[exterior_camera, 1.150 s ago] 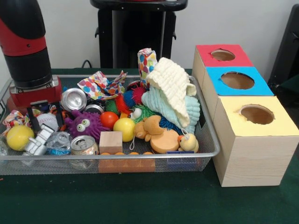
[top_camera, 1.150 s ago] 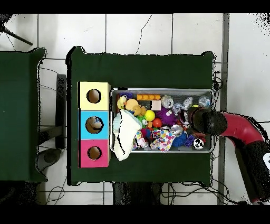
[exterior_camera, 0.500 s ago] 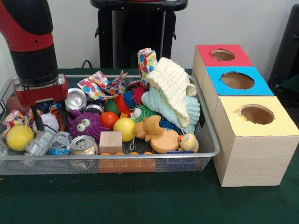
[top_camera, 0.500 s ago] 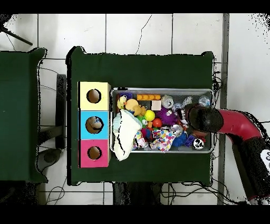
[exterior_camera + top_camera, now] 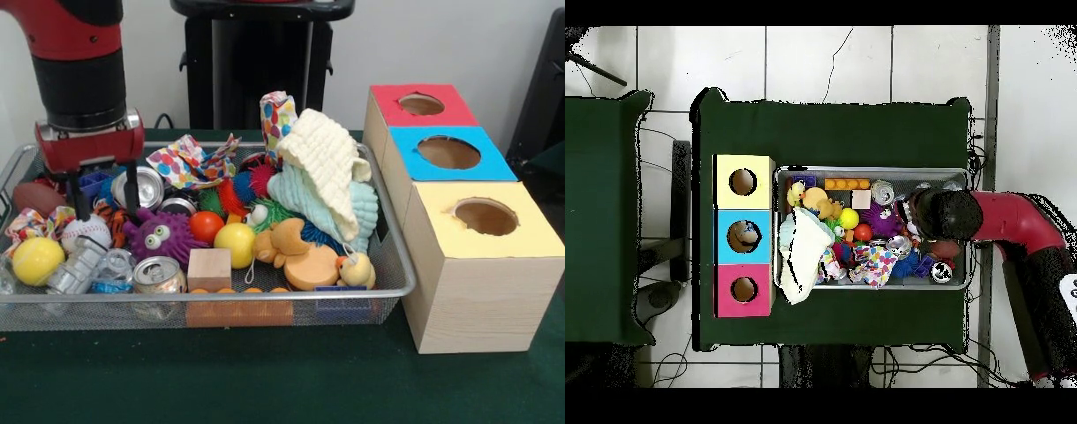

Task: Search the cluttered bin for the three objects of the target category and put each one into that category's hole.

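A wire bin [image 5: 265,295] holds mixed clutter. My gripper [image 5: 104,200] hangs open over its left part, nothing between its fingers [image 5: 132,193], just above a baseball [image 5: 86,231] and a purple monster toy [image 5: 163,234]. Close by are a silver can [image 5: 141,187], a second can [image 5: 159,274], a crushed silver can [image 5: 75,266] and a crumpled clear bottle [image 5: 113,265]. Three boxes with holes stand to the right: red [image 5: 419,106], blue [image 5: 450,152], yellow [image 5: 485,217]. In the overhead view the arm [image 5: 945,213] covers the bin's [image 5: 865,168] right end.
Also in the bin are two yellow balls [image 5: 35,259] [image 5: 236,243], an orange ball [image 5: 206,225], a wooden block [image 5: 209,268], a plush bear [image 5: 291,243], a rubber duck [image 5: 357,269], a patterned cloth [image 5: 190,159] and piled cream and mint cloths [image 5: 327,177] at the right.
The gripper has risen from the crushed can at the bin's left end and shifted right in the front view, over the baseball. It stays open and holds nothing.
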Robot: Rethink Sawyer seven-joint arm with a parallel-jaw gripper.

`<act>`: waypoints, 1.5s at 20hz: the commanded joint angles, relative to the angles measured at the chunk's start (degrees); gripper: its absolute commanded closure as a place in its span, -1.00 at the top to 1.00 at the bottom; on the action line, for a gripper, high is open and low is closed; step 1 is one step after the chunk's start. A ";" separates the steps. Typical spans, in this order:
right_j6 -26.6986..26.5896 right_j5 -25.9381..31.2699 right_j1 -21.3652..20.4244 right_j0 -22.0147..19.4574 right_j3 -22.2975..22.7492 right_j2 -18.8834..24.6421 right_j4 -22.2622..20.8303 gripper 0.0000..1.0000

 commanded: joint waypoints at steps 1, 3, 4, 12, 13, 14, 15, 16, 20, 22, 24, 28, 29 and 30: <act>-5.90 3.97 0.14 0.72 1.42 -0.48 -0.23 1.00; -5.81 2.56 1.85 0.69 0.79 -0.43 -0.74 1.00; -5.89 1.33 2.66 0.46 0.71 -0.23 -1.01 1.00; -5.25 -5.23 5.70 -1.19 1.11 0.62 -2.50 1.00; -5.19 -5.58 5.96 -1.23 1.02 0.57 -2.60 1.00; -5.12 -5.93 6.22 -1.26 0.93 0.52 -2.69 1.00; -4.95 -6.02 6.38 -1.16 0.77 0.36 -2.74 1.00; -4.72 -6.31 6.34 -1.14 0.87 0.26 -2.72 1.00; -3.61 -7.40 5.95 -0.71 1.04 -0.06 -2.70 1.00; -3.45 -7.29 6.64 -0.32 0.40 -0.23 -2.53 1.00; -3.58 -6.92 7.22 -0.09 -0.26 -0.25 -2.29 1.00; -3.76 -7.12 8.95 0.00 -2.02 -0.37 -2.47 1.00; -4.24 -7.31 9.85 -0.27 -2.65 -0.21 -2.55 1.00; -4.71 -7.50 10.76 -0.53 -3.28 -0.05 -2.64 1.00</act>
